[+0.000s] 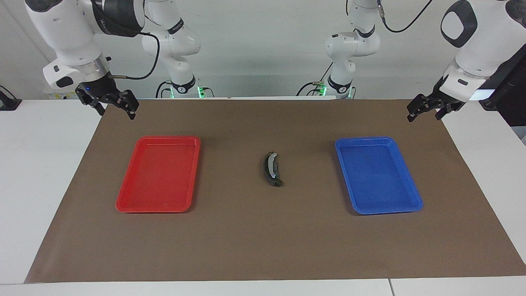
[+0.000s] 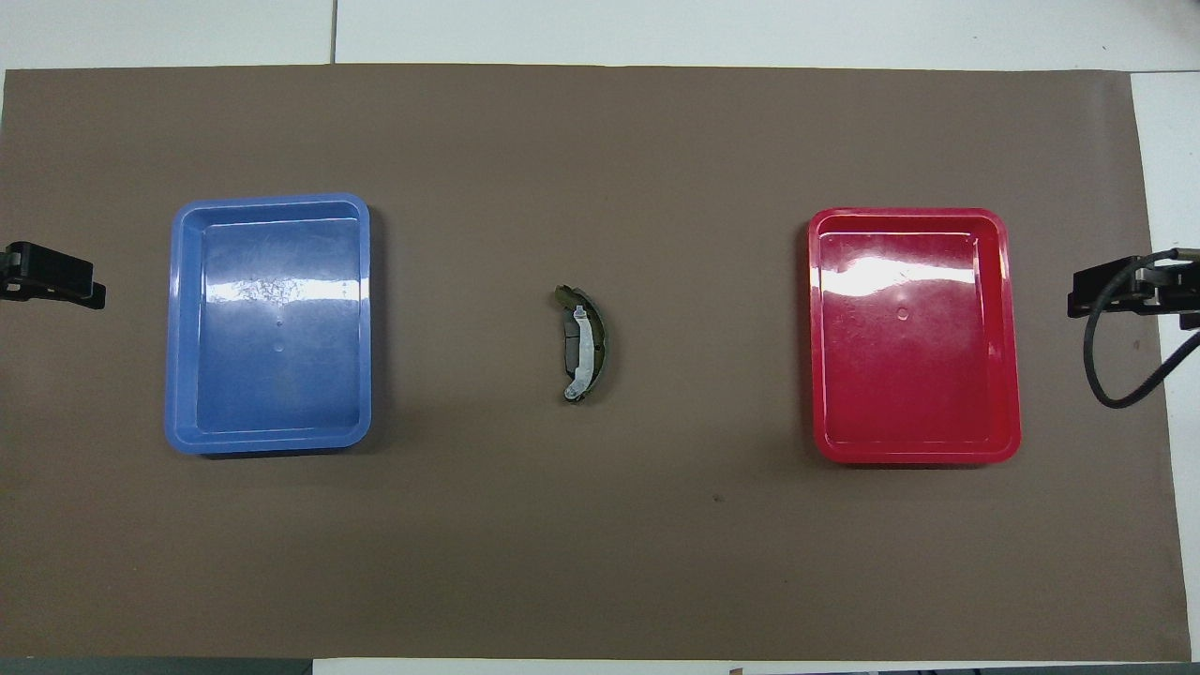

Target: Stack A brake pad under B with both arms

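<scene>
In the middle of the brown mat lies B, a slim dark crescent with a shiny silver strip. It rests on the short dark-grey A brake pad, whose plain face shows along the crescent's inner curve. My right gripper hangs open and empty in the air over the mat's edge at the right arm's end, well clear of the stack. At the left arm's end my left gripper waits over the mat's edge, open and empty too. In the overhead view only the tips of the left gripper and the right gripper show.
A red tray lies on the mat toward the right arm's end with nothing in it. A blue tray, also holding nothing, lies toward the left arm's end. The brown mat covers most of the white table.
</scene>
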{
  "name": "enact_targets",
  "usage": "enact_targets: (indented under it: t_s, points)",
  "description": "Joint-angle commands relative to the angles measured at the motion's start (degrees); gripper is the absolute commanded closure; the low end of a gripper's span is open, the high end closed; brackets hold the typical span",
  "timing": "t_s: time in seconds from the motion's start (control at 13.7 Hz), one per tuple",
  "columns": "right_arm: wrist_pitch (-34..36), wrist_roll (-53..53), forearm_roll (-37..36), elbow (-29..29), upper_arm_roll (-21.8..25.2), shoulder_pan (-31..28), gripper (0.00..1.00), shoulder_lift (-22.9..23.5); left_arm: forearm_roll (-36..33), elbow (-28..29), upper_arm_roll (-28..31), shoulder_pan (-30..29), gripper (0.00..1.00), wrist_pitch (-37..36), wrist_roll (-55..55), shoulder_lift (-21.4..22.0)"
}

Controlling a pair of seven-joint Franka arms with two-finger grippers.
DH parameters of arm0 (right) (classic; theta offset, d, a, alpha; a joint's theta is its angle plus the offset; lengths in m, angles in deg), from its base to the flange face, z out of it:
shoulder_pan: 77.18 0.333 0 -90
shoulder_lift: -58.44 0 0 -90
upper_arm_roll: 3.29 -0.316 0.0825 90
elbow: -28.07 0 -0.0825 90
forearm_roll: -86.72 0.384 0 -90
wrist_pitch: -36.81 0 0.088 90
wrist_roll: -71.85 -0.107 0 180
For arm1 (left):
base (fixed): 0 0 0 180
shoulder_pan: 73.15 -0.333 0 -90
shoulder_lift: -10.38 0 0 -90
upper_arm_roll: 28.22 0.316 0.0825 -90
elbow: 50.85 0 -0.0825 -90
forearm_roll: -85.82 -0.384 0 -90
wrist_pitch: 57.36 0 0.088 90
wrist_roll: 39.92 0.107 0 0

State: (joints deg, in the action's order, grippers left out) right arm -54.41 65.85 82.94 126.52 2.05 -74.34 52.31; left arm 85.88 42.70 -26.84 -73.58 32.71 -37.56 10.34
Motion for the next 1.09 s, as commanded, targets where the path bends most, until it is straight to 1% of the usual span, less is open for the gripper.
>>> enact_targets:
  t_s: [0.0,0.29,0.44,0.51,0.73,0.87,1.02]
  points:
    - [1.58,1.08,0.7,-5.27,-0.76,0.32,0.01,2.95,-0.15,1.11,-0.15,-0.45,0.0,-0.42,0.28,1.27]
    - [2.89,1.08,1.23,-6.17,-0.76,0.41,0.01,3.41,-0.15,1.11,-0.24,-0.45,0.0,-0.42,0.28,1.27]
    - [6.04,0.73,1.49,-8.35,-1.2,1.55,0.01,3.93,-0.15,1.11,-0.15,-0.45,0.0,-0.51,0.28,1.27]
    - [6.41,0.56,3.06,-8.45,-1.12,1.47,0.01,4.2,-0.15,1.11,-0.15,-0.45,0.0,-0.42,0.28,1.19]
    - [5.27,0.38,3.43,-5.21,-1.12,1.03,0.01,2.63,-0.15,1.11,-0.15,-0.45,0.0,-0.51,0.28,1.19]
    - [5.36,0.47,3.69,-5.2,-1.12,0.94,0.01,2.44,-0.15,1.11,-0.15,-0.45,0.0,-0.42,0.28,1.19]
    - [3.87,1.17,3.52,-5.38,-1.03,1.03,0.01,2.62,-0.15,1.11,-0.15,-0.45,0.0,-0.51,0.28,1.27]
